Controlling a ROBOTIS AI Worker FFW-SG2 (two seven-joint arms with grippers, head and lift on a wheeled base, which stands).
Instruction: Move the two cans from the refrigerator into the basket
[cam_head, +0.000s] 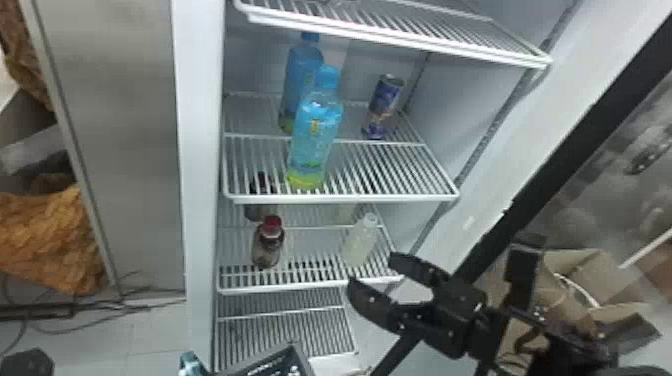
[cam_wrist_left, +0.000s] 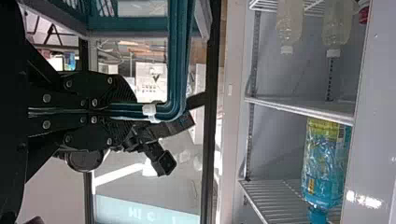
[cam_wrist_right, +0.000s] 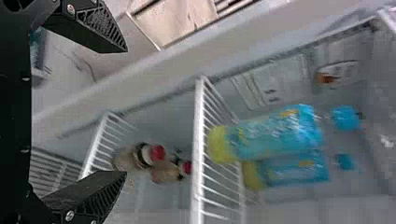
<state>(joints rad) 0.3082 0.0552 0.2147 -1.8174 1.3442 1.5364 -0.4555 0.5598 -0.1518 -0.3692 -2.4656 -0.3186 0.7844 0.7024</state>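
Observation:
A blue-purple can (cam_head: 384, 102) stands at the back right of the fridge shelf that holds the blue bottles. My right gripper (cam_head: 372, 270) is lower and nearer, at the fridge's right front, fingers apart with nothing between them. The right wrist view has that same gripper (cam_wrist_right: 126, 111) open, with shelves beyond. In the left wrist view, my left gripper (cam_wrist_left: 128, 112) is shut on the teal handle (cam_wrist_left: 180, 60) of the basket (cam_wrist_left: 128, 24). What lies inside the basket I cannot make out.
Two blue bottles (cam_head: 315, 135) share the can's shelf (cam_head: 390, 170), left of it. Lower down, a red-capped bottle (cam_head: 267, 245) and a pale bottle (cam_head: 361, 240) stand on another shelf. The open fridge door's dark edge (cam_head: 565, 160) runs along the right. Wire shelf fronts project as edges.

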